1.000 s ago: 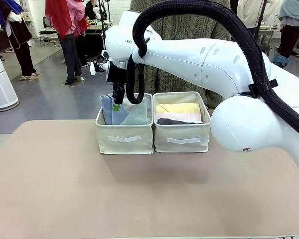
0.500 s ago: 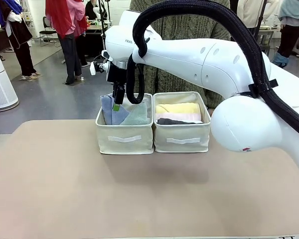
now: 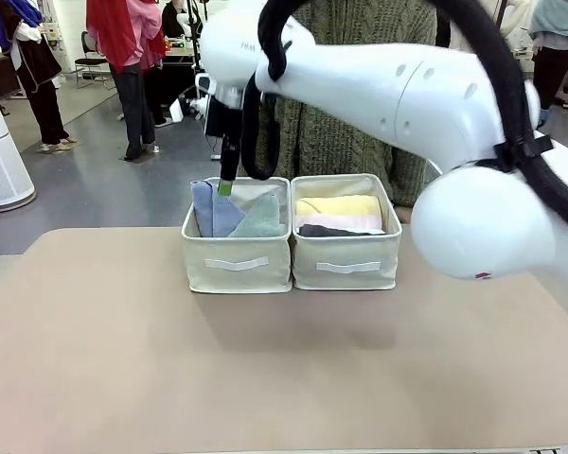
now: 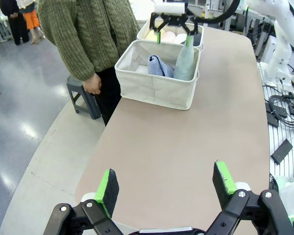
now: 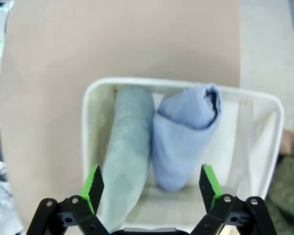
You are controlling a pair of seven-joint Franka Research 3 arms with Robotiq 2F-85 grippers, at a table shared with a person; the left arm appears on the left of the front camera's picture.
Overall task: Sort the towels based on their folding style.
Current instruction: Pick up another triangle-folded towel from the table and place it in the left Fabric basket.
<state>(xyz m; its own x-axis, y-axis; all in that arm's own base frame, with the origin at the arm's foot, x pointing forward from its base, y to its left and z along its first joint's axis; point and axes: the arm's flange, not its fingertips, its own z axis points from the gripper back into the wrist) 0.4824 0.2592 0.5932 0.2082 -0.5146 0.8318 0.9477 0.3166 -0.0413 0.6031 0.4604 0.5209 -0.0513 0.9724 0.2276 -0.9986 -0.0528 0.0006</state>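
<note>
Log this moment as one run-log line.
right gripper: open, empty, above left bin | blue cone towel, teal cone towel: in left bin | left gripper: open, empty

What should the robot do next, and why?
Probably lift the right pincer up and away from the left bin. It is open and empty above the blue cone and teal cone, and rolled towels fill the other bin, so sorting looks finished.

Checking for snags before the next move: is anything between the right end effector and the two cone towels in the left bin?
Nothing visible: the open right end effector hangs straight above the light blue cone towel and pale teal cone towel.
</note>
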